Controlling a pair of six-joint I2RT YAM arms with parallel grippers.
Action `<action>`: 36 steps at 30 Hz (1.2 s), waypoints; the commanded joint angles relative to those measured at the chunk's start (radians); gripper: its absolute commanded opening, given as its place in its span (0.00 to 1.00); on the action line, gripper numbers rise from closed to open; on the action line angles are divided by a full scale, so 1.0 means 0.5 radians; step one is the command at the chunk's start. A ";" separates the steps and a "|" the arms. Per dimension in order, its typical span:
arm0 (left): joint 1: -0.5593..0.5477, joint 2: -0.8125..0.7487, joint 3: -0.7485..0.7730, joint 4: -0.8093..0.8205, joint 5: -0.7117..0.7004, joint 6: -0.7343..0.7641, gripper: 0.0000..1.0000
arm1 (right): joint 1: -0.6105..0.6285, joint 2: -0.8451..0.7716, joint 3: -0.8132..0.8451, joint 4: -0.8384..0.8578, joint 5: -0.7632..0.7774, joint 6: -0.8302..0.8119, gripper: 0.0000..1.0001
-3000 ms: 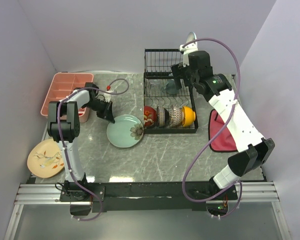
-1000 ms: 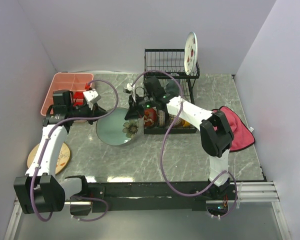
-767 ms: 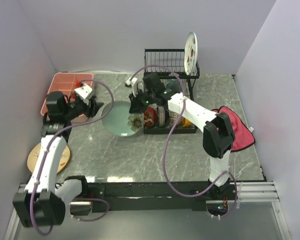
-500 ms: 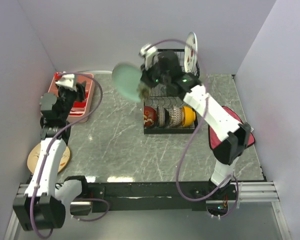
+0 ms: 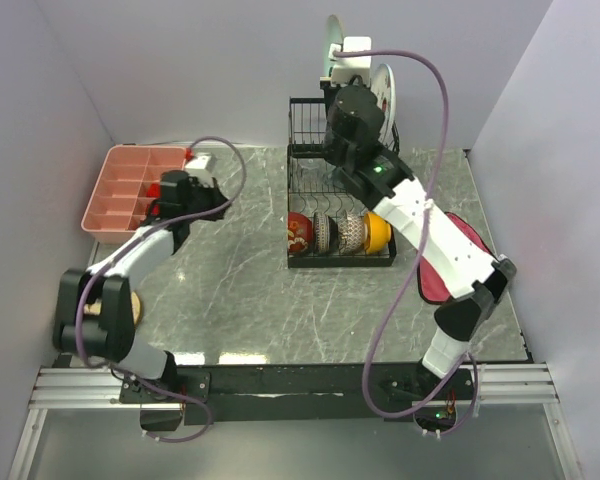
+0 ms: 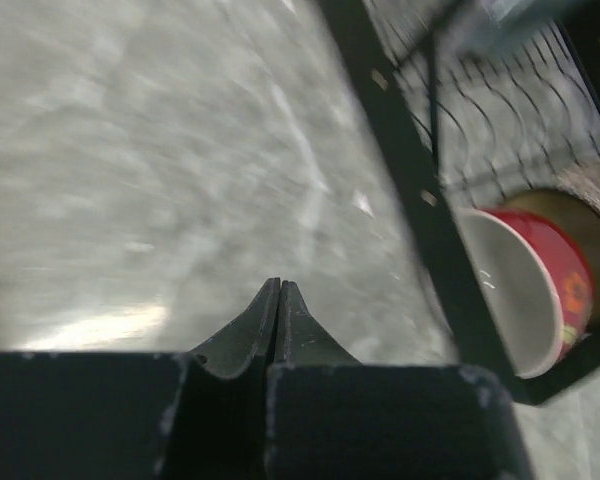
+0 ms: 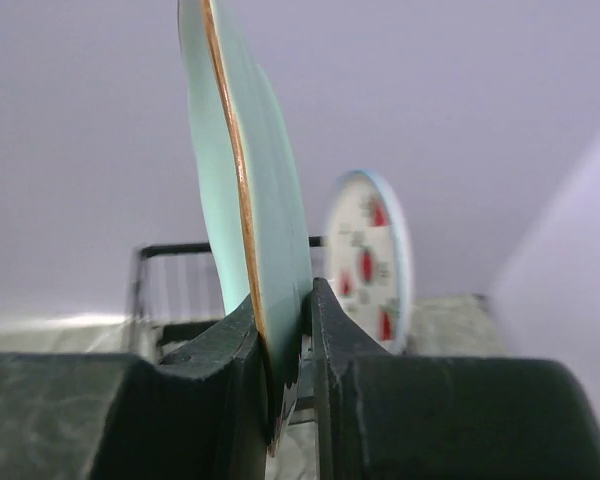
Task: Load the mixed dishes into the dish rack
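Overhead, right arm: the right gripper (image 5: 334, 75) is up high behind the rack (image 5: 340, 262), holding the mint plate (image 5: 331, 38) on edge above the top basket, not yet set down.
Overhead, already loaded: the watermelon plate (image 5: 383, 92) stands upright at the right end of the top basket; four bowls (image 5: 338, 232) sit on edge in a row in the bottom tray.
Overhead, left arm: the left gripper (image 5: 218, 203) hangs over the table (image 5: 280, 310), between the pink tray (image 5: 130, 185) and the rack, with nothing in it.
Overhead, left to do: the tan plate (image 5: 133, 302) lies on the table at the far left, mostly hidden behind the left arm's elbow. I can't make out a mug or a glass from here.
Overhead, other: a red cloth (image 5: 438, 275) lies to the right of the rack, partly under the right arm.
Left wrist view: the two fingers are pressed tip to tip, empty, well above the marble; the rack's corner and a red bowl (image 6: 525, 300) on its side show at the right. The picture is blurred.
Right wrist view: the jaws are pinched narrow on the bottom rim of the mint plate, which stands nearly upright between them. Beyond it are the rack's top rails and the watermelon plate, well apart from the held one.
Progress, my guess: well along. Bowls and one plate are in, a second plate is about to be slotted, and at least the tan plate is waiting.
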 commanded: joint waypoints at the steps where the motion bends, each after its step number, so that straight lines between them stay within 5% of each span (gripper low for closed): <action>1: -0.100 0.163 0.173 -0.030 0.220 -0.229 0.01 | 0.020 0.072 0.117 0.640 0.606 -0.354 0.00; 11: -0.134 0.166 0.102 0.056 0.227 -0.285 0.01 | -0.056 0.277 0.459 -0.071 0.453 -0.148 0.00; 36: -0.146 0.289 0.099 0.078 0.270 -0.322 0.01 | -0.317 0.594 0.638 -0.388 0.244 -0.164 0.00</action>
